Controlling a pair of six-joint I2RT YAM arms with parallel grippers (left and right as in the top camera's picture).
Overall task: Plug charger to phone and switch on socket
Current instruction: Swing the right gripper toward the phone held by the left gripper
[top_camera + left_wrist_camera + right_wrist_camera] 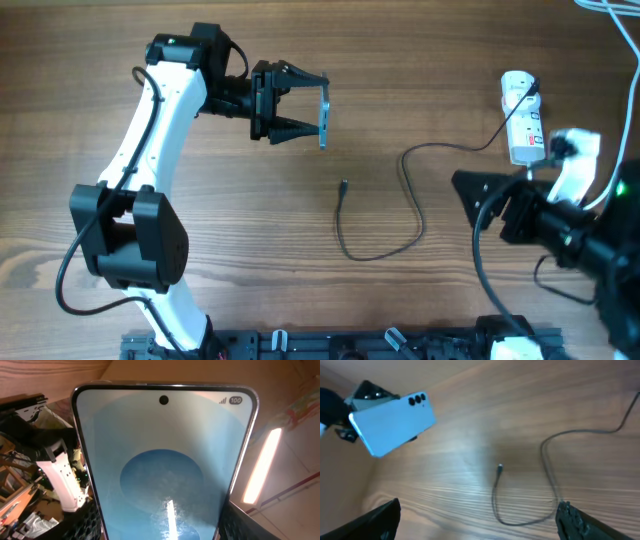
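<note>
Overhead. Wood-grain table [250, 230] fills the view; none of the room shows. The left gripper [310, 103] is clamped on the phone [324, 135], which is lifted off the table and turned edge-on to the camera, so it reads only as a thin pale strip. The charger [372, 258] lies loose on the wood in a loop, its connector [344, 185] resting free near centre, well apart from the phone. The other end runs right to the socket [520, 125], a white strip near the right edge; a white cord [612, 20] is cut off at the top right corner. Switch position too small to read. The right arm is just clear of the strip's near end.

Left wrist. The phone's screen takes up most of the view: pale blue, with a darker blue disc and a camera hole at the top. Black fingers [92, 520] flank its lower sides. Behind it are a beige ceiling, a lit strip light [262, 467] and blurred clutter [30, 460] at left. The phone's lower end is out of frame.

Right wrist. The right gripper [477, 510] hangs over the table with its jaws spread wide and holding nothing; only the finger ends show at the bottom corners. The connector and cable loop lie between them on the wood. The phone's pale blue back, with three lenses, shows upper left.
</note>
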